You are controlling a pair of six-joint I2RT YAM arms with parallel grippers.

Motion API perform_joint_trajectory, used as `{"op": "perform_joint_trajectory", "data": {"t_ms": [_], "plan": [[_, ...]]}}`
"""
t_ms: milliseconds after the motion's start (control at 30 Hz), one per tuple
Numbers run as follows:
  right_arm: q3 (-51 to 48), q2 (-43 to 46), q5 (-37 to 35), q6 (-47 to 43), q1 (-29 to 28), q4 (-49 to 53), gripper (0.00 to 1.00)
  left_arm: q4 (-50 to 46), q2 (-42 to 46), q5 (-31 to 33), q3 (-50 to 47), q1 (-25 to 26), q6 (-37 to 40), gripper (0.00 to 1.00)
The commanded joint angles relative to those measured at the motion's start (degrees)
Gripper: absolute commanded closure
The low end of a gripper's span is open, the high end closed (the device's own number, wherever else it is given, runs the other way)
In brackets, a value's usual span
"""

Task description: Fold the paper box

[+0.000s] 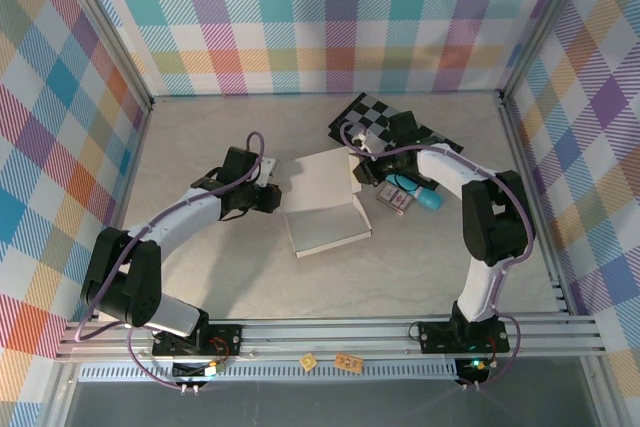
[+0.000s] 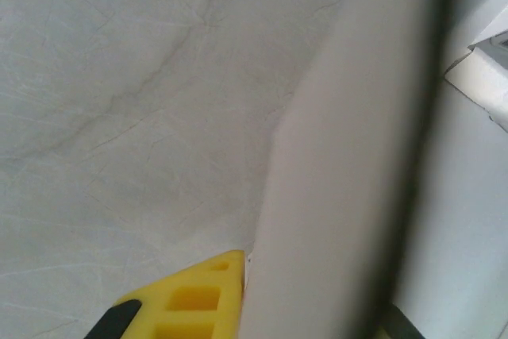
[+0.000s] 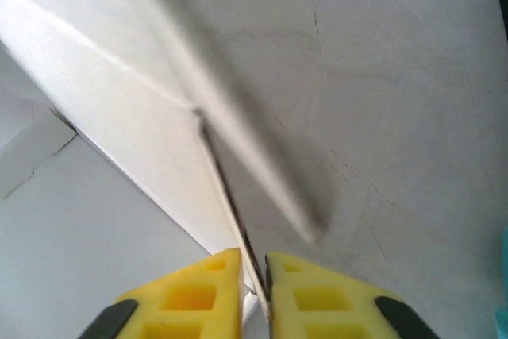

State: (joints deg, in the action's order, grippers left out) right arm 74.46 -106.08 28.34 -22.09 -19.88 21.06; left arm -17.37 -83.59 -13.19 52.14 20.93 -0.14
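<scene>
Cardboard thin and white: light, stiff only along creases, easily dented. Paper box (image 1: 325,212) at mid-bench (image 1: 200,137), between both arms. Right gripper (image 3: 252,263) with jaws clenched on a thin wall edge. Left gripper (image 1: 268,197) against the left flap, jaws nearly shut. Best taken at flap edges, near folds.

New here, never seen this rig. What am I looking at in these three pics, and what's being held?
Two small robot arms are bolted to the near edge of a table. The wide picture looks down from above and behind them; the other two come from a camera on each wrist. On the table lie a partly folded white paper box, a checkered board, a small packet and a teal object. The right gripper is shut on a thin wall of the box. The left gripper is at the box's left side; its jaws are nearly shut.
</scene>
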Motion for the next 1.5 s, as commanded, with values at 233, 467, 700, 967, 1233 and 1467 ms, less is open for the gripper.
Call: {"op": "perform_joint_trajectory", "data": {"t_ms": [233,467,700,967,1233,1467], "plan": [[-1.2,2.9,-5.1,3.4,-3.5,-2.6,1.00,-1.5,-3.0,3.3,5.8,0.7,-3.5,1.00],[-2.8,4.8,-17.6,11.9,-8.2,-8.6,1.00,-3.6,-4.6,10.9,9.4,2.4,-8.4,1.00],[-6.1,5.8,-27.4,25.4,-11.3,-20.8,1.00,-1.3,-6.9,16.5,11.8,3.7,-12.0,1.00],[-12.3,5.6,-39.5,28.9,-17.6,-34.4,1.00,13.0,-7.5,20.1,7.7,4.5,-15.6,1.00],[-19.8,7.7,-45.6,29.0,-19.8,-43.6,1.00,28.2,-0.9,21.2,-3.4,5.4,-15.3,1.00],[-23.8,6.9,-45.9,27.1,-20.4,-51.7,1.00,36.0,0.8,19.5,-8.9,5.4,-13.9,1.00]]}}
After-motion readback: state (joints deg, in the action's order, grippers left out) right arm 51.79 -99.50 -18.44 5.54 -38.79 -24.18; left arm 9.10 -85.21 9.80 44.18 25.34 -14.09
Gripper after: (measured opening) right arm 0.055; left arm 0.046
